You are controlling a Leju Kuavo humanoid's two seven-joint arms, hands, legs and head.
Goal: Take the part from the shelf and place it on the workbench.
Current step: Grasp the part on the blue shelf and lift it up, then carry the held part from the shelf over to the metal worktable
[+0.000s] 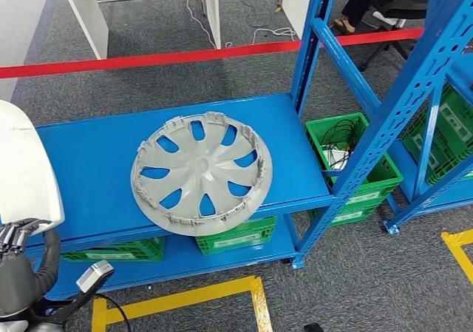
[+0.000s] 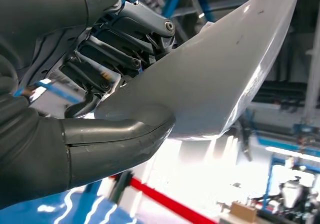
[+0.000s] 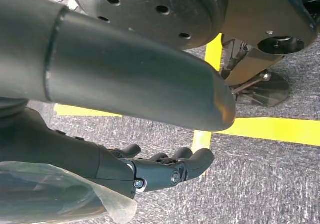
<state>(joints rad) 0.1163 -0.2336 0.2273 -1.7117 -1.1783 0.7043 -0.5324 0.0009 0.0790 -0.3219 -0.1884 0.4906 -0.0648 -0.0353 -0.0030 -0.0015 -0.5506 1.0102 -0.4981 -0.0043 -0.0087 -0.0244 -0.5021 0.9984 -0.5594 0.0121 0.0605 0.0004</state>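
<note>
We grip a white part [image 2: 211,79] in our left hand [image 2: 94,99] — keep it level. The right hand [image 3: 166,166] hangs loose, empty. The hubcap [image 1: 201,171] lies on the shelf [image 1: 89,162].

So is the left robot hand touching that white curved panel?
Touching. The left wrist view shows the left robot hand gripping the white panel: its thumb presses along one face and its fingers close on the other.
</note>
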